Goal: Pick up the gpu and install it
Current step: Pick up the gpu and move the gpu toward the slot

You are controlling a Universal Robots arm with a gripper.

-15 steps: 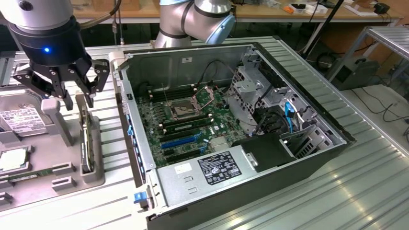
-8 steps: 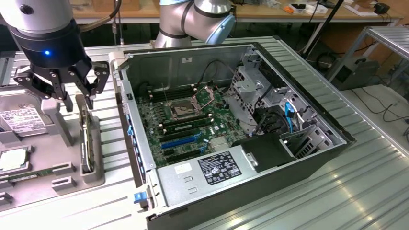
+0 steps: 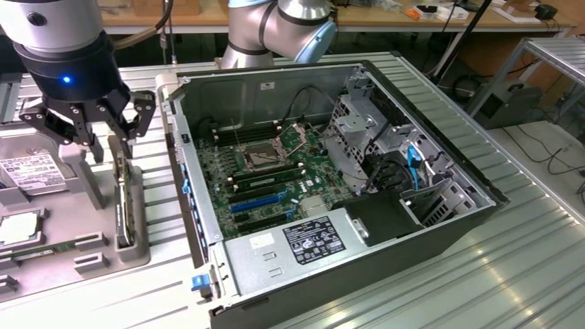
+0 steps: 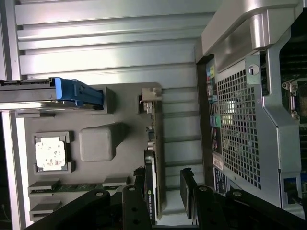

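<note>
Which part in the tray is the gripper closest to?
The gpu: the thin dark card standing on edge beside the case, under the open gripper; hard drive and memory stick sit farther off.

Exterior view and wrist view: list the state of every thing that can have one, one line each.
gripper: open, poised over the gpu, not gripping it.
gpu: standing on edge in its slot of the grey tray, not installed.
computer case: side open, motherboard exposed.
hard drive: standing on edge in the tray, label facing sideways.
memory stick: lying in its tray slot.
</note>
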